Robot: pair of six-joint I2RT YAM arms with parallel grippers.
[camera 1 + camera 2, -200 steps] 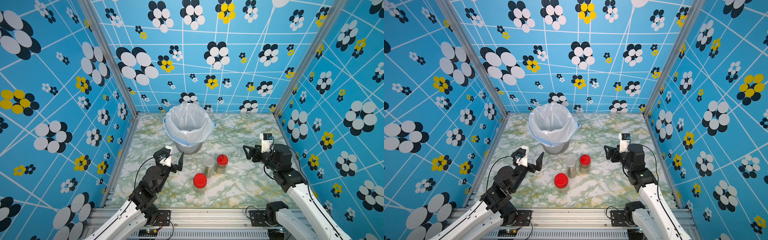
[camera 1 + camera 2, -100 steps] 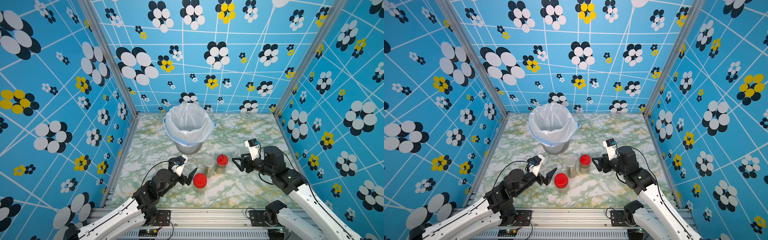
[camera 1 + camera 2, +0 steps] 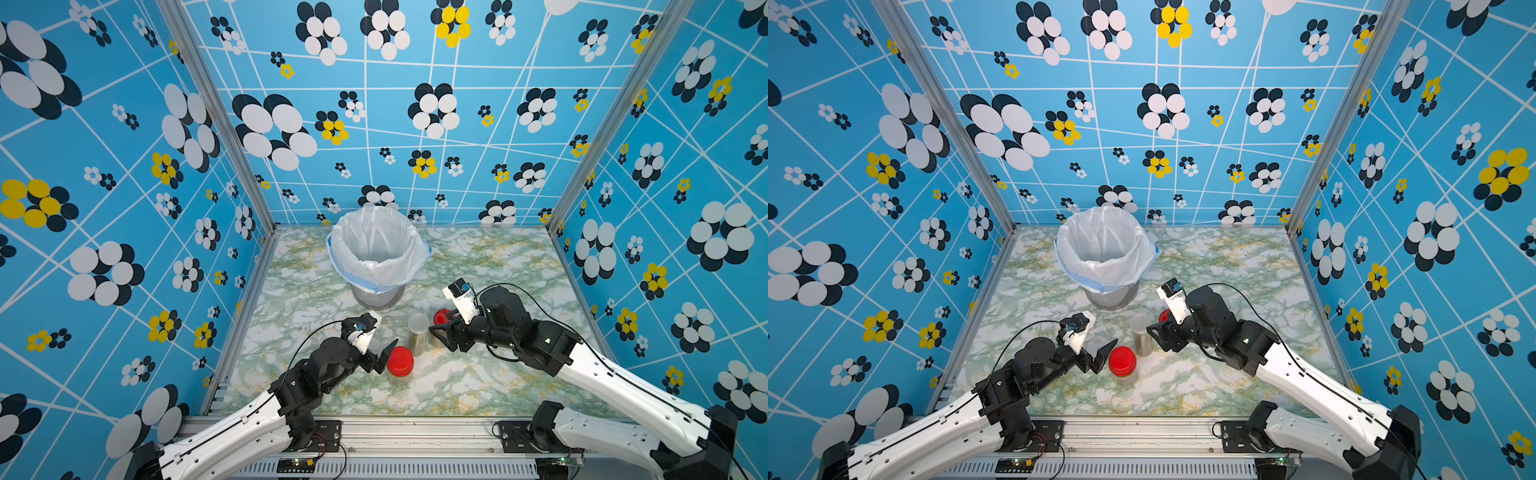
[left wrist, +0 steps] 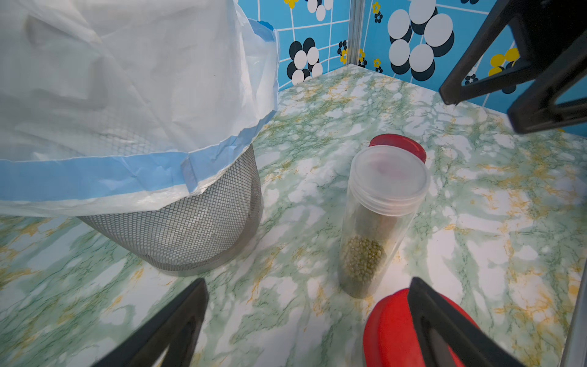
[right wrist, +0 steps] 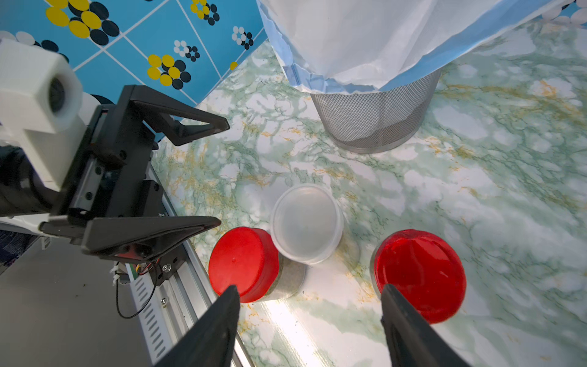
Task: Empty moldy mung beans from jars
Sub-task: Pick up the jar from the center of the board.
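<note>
1. My read of the step: the right gripper [image 5: 309, 287] is lining up on the tall jar [image 5: 306, 222] to pick it for dumping into the mesh bin [image 3: 376, 297]. Its jaws are partly open with nothing between them and no contact.
2. The tall jar stands upright on the tabletop [image 3: 478, 386] with its clear lid on. It's just ahead of the right gripper, roughly centred on the gap. The mung beans [image 4: 362, 260] fill only its lower part.
3. It's a tight spot. The front red-lid jar [image 5: 243, 263] is just beside the tall jar on one side and the rear red-lid jar [image 5: 419, 273] is near on the other. Go in low on the body, one finger into each gap, and don't clip either red lid.
4. The left gripper [image 4: 308, 282] is wide open and empty, just beside the front red-lid jar. In the left wrist view one finger lies over that lid, so the jar is off-centre and not between the jaws. Recentre before closing.
5. All three lids are on, so nothing is emptied yet. One gripper should hold the body while the other twists the lid. Keep the jar upright until it's over the bin, which stands near, behind the jars.
</note>
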